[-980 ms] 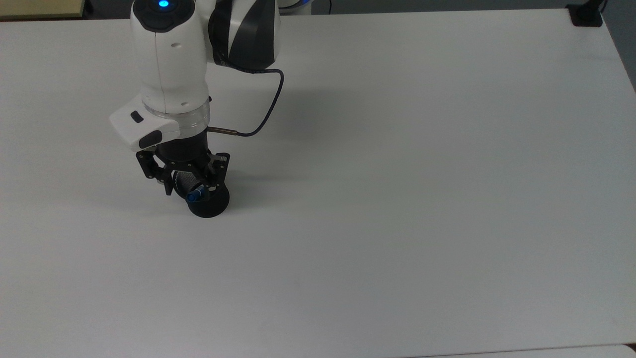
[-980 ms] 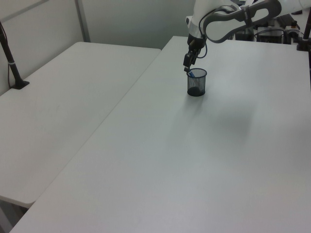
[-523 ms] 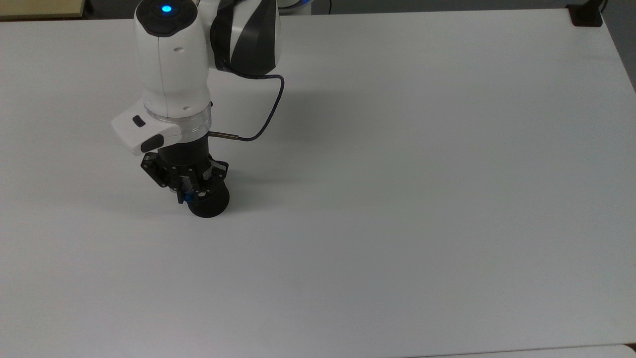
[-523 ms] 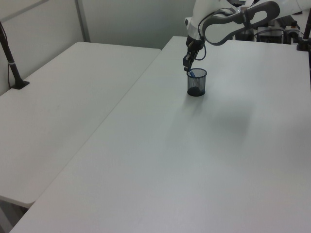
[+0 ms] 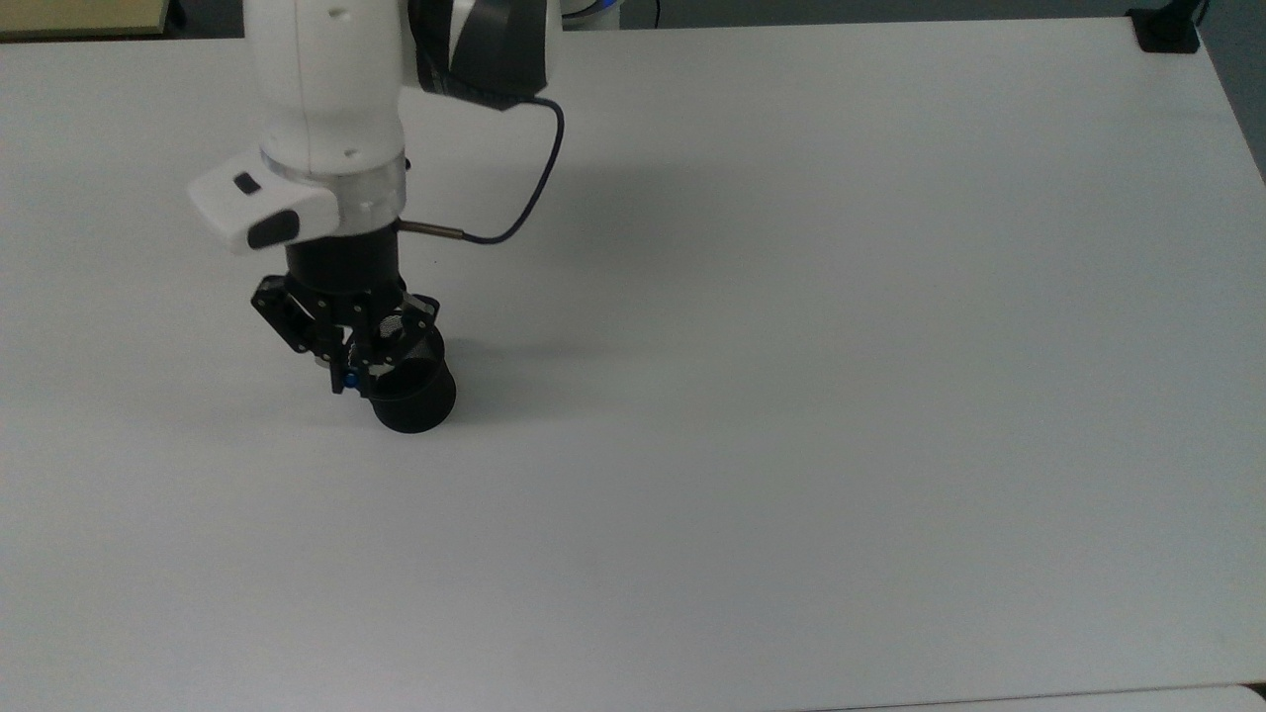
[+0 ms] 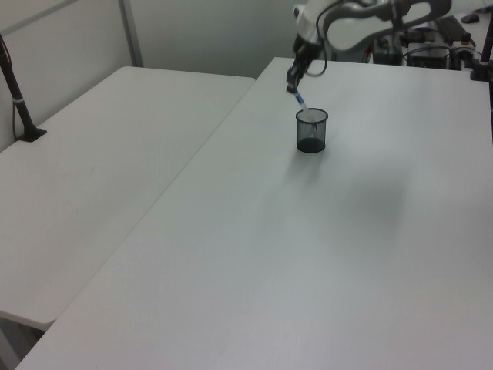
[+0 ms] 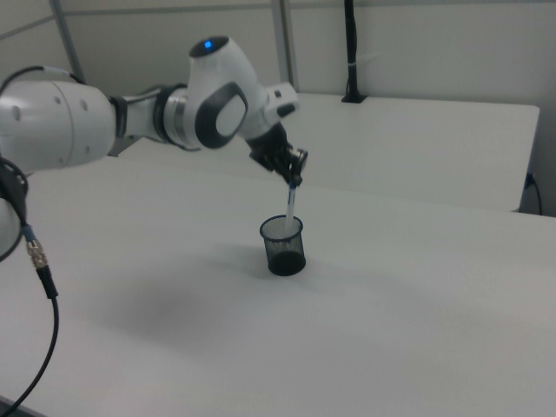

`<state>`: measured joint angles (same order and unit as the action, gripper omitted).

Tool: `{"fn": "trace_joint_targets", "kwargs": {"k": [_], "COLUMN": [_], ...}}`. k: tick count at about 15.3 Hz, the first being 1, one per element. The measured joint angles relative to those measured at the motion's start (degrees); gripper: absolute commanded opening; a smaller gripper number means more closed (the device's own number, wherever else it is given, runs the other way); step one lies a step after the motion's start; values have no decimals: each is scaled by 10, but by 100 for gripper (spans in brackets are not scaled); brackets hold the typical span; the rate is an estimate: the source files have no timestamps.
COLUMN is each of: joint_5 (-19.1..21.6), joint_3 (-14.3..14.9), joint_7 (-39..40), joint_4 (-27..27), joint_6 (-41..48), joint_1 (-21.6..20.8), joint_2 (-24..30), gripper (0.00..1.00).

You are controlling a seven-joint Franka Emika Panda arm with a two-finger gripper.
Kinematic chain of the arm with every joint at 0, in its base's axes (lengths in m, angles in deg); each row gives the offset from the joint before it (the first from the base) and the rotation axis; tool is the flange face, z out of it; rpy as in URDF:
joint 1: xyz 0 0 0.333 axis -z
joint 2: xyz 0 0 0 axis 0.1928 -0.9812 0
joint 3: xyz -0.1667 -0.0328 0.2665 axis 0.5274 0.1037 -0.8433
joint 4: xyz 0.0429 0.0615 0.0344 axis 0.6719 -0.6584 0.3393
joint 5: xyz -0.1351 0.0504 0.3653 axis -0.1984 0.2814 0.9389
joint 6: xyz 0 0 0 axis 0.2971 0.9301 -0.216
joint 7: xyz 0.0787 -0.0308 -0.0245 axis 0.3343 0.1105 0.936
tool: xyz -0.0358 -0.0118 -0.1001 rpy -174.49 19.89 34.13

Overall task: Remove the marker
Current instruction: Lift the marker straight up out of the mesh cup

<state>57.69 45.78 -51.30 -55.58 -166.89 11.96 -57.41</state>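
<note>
The gripper point(image 7: 294, 176) is clamped on the marker's point(image 7: 289, 205) blue cap, above the black mesh cup point(image 7: 283, 246); the white barrel slants down into the cup's mouth; the cup stands on the white table point(image 7: 417, 295).

White arm point(image 7: 61, 122), black jaws, dark cable point(image 5: 524, 203)

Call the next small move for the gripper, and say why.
Probably keep lifting straight up. The gripper is shut on the blue cap end of the marker, and in the right view the marker's lower tip sits right at the rim of the black mesh cup, so moving sideways now could snag the cup.
</note>
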Motion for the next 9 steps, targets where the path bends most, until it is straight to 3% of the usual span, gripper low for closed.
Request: {"fn": "trace_joint_targets", "kwargs": {"k": [4,9], "joint_5": [21,48], "joint_3": [16,18], "joint_7": [0,3], "joint_4": [0,-8], "joint_6": [5,143], "joint_1": [0,-16], "joint_2": [66,113], "gripper": [15,18]}}
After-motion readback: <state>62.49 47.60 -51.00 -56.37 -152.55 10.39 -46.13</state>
